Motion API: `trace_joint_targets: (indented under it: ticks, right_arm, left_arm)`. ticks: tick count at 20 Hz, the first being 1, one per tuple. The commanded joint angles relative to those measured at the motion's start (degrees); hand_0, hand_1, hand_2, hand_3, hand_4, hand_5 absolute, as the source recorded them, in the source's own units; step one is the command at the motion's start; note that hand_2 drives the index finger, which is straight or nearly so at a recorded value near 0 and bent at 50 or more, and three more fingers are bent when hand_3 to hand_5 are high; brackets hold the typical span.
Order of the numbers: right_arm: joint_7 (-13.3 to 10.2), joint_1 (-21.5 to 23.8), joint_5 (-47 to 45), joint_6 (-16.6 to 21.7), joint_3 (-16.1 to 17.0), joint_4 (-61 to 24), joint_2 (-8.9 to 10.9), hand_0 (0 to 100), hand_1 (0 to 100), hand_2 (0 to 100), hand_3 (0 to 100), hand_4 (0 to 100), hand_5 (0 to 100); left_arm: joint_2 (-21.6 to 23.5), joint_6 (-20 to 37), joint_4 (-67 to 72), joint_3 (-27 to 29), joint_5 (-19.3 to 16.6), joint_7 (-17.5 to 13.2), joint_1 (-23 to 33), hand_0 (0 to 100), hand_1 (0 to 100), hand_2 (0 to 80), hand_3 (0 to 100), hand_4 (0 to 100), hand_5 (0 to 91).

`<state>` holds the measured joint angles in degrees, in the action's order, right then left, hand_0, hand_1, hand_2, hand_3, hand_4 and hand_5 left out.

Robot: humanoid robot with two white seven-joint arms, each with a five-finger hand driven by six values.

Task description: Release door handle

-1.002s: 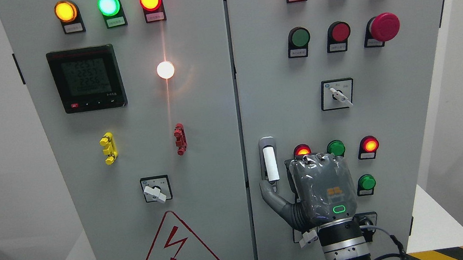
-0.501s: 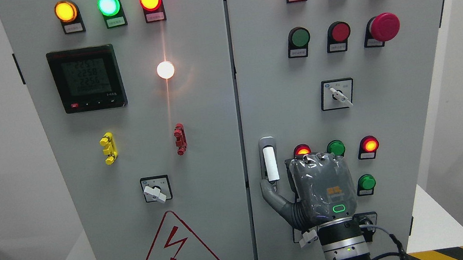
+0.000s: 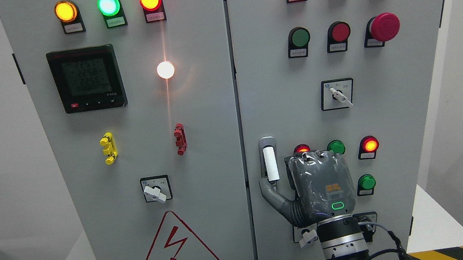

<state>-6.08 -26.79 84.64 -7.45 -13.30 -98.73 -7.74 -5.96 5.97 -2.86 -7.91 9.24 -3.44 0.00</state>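
The door handle is a white upright lever in a grey recess at the left edge of the right cabinet door. My right hand, grey with its back towards me, comes up from the bottom edge and sits just right of the handle. Its thumb is spread out to the left, with the tip at the handle's lower end. The handle stands free and nothing is wrapped around it. The other fingers point at the panel and are hidden behind the hand. The left arm is out of view.
The right door carries lit and unlit lamps, push buttons, a red mushroom button and a rotary switch. Lamps sit close around my hand. The left door has a meter, switches and a warning triangle. Both doors look shut.
My right hand has barely moved along the door. The thumb stays at the handle's lower end. The handle has not moved.
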Motion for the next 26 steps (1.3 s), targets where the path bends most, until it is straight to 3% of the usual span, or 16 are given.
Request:
trace_joint_targets:
  ticks: [1, 26]
  right_arm:
    - [-0.07, -0.1, 0.0, -0.02, 0.03, 0.55, 0.0, 35, 33, 94, 100, 100, 100]
    - [-0.16, -0.1, 0.0, -0.63, 0.29, 0.38, -0.43, 43, 35, 94, 100, 100, 100]
  left_arm:
    - [-0.01, 0.01, -0.04, 0.0, -0.02, 0.01, 0.44, 12, 56, 0.0, 0, 0, 0.0]
    - [0.07, 0.01, 0.05, 0.0, -0.02, 0.01, 0.53, 12, 56, 0.0, 0, 0, 0.0]
